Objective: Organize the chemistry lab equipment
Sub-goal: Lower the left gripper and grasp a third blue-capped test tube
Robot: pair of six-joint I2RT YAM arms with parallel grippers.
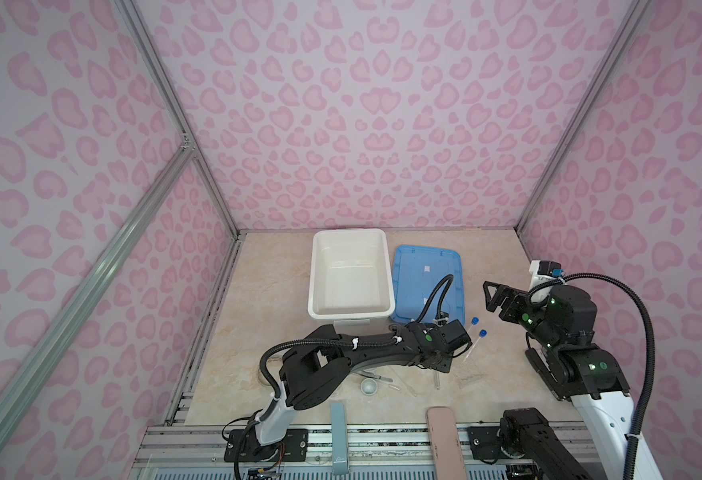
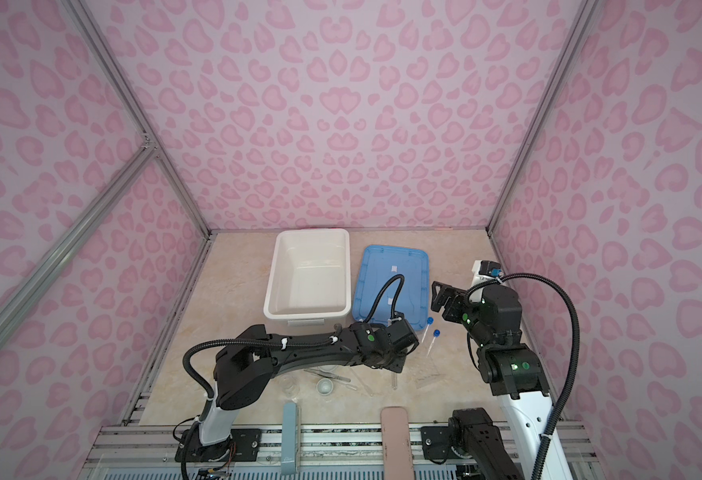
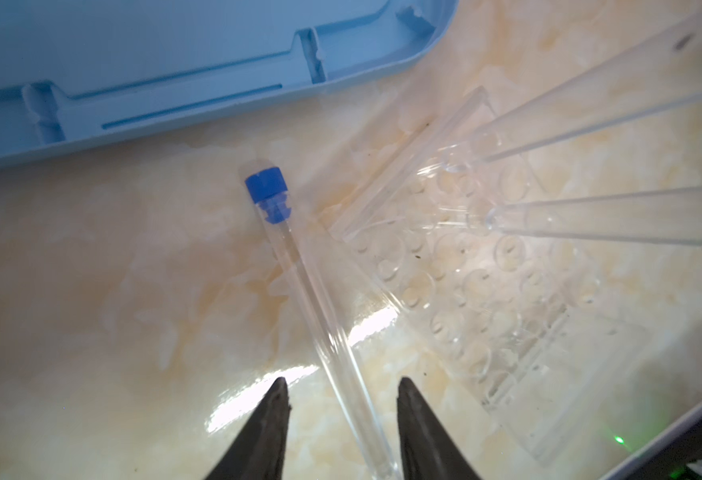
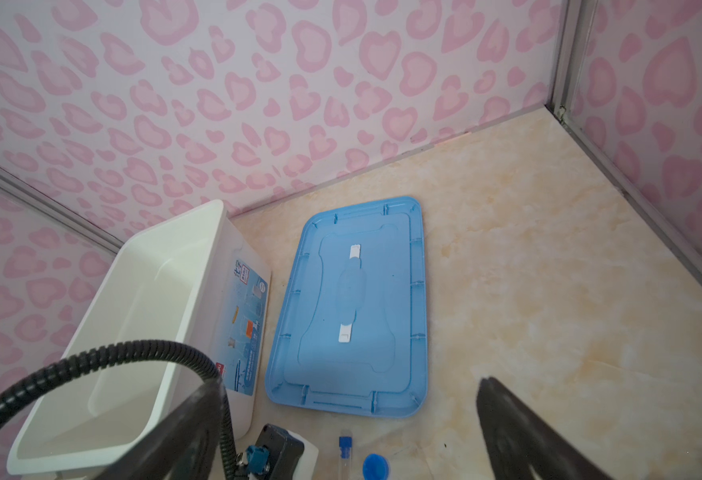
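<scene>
A clear blue-capped tube (image 3: 267, 191) lies on the marble table and runs between my left gripper's (image 3: 341, 382) two dark fingers. The jaws stand apart, with table showing between one finger and the glass. Two more clear tubes (image 3: 611, 104) slant over a clear welled rack (image 3: 486, 282). Both top views show two blue caps (image 1: 483, 333) (image 2: 437, 333) beside the left wrist. A white dish (image 1: 369, 387), metal tweezers (image 1: 376, 376) and thin clear rods (image 2: 366, 384) lie near the front. My right gripper (image 1: 490, 295) (image 4: 347, 384) hangs open above the table, holding nothing.
The white tub (image 1: 351, 312) stands open at the back, its blue lid (image 1: 420, 266) flat on the table beside it. A teal bar (image 1: 338, 436) and a pink bar (image 1: 442, 436) stick over the front rail. Patterned walls close in three sides.
</scene>
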